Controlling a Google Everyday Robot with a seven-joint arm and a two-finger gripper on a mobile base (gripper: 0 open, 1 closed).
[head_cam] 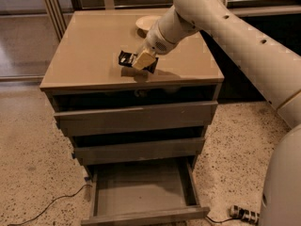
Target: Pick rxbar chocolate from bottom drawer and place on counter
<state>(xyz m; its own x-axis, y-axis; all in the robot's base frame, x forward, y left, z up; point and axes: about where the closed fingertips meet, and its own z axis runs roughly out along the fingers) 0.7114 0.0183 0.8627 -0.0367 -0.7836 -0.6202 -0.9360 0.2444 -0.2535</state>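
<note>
My gripper [141,61] is over the front part of the tan counter [84,55], shut on the rxbar chocolate [126,59], a black wrapper bar sticking out to the left of the fingers. The bar hangs just above the counter top, with its shadow right under it. The white arm reaches in from the upper right. The bottom drawer [141,187] is pulled fully out below, and its grey tray holds nothing I can see.
A cream-white bowl [146,22] sits at the back of the counter, partly behind the arm. Two grey drawers [136,117] above the open one are shut. A cable and a power strip [244,214] lie on the speckled floor.
</note>
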